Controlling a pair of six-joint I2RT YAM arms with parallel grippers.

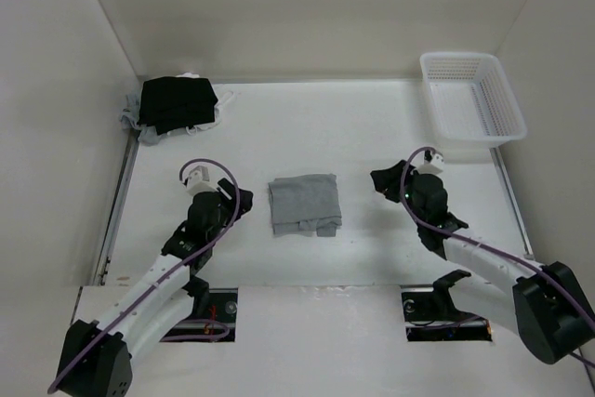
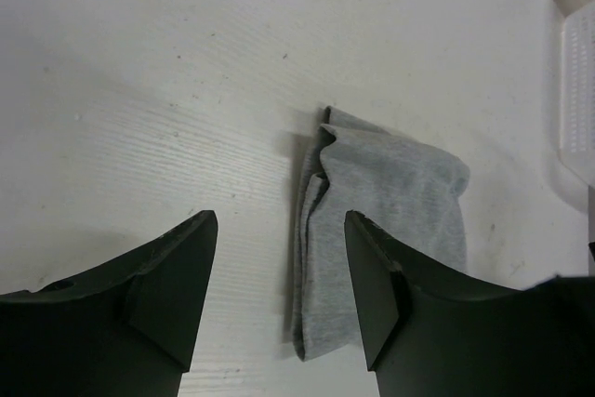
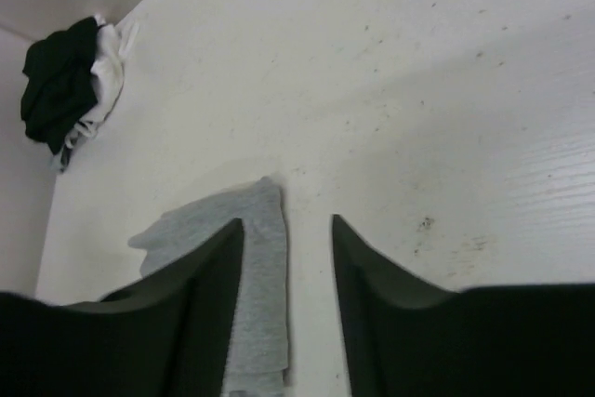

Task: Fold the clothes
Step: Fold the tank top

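From above, the clothes (image 1: 304, 205) lie folded into a small grey block at the middle of the table (image 1: 372, 127), between the left gripper (image 1: 231, 194) and the right gripper (image 1: 383, 180), apart from both. The left wrist view shows its jaws spread wide and empty, with the garment just past one finger. The right wrist view shows jaws likewise parted, holding nothing, and a black pile (image 3: 56, 90) at the table's far corner.

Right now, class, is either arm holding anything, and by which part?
Nothing is held. The left fingers and right fingers stand open and empty, apart from the folded heather-grey knit garment.
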